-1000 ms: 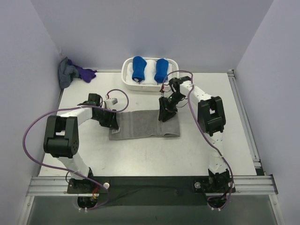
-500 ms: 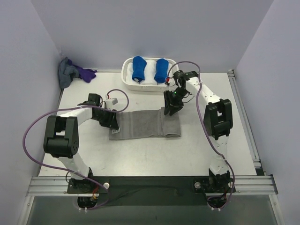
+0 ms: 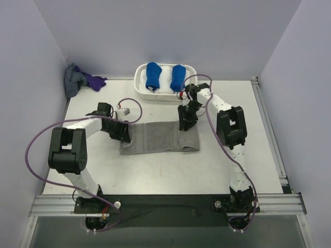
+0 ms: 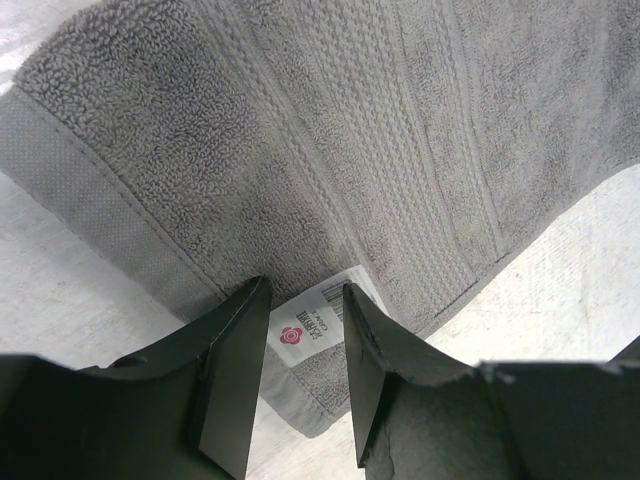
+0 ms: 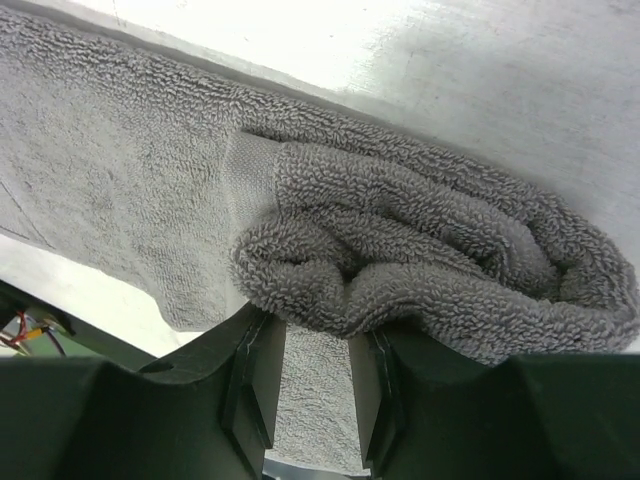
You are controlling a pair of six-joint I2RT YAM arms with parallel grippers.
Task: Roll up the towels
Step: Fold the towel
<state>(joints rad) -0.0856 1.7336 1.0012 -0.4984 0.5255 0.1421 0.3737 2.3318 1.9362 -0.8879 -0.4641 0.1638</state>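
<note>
One towel (image 5: 420, 250) roll (right hand's (image 5: 316, 345) grip unclear)

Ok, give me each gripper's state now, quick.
Left gripper: open, jaws apart over the labelled edge of the plain grey terry-cloth towel, holding nothing.
Right gripper: open, tips against the towel's rolled end, nothing gripped.

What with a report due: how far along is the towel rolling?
Done: grey towel folded into a strip, short roll started at its right end. In hand: right gripper at that roll, left gripper at the label end. Left: most of the strip lies flat.
</note>
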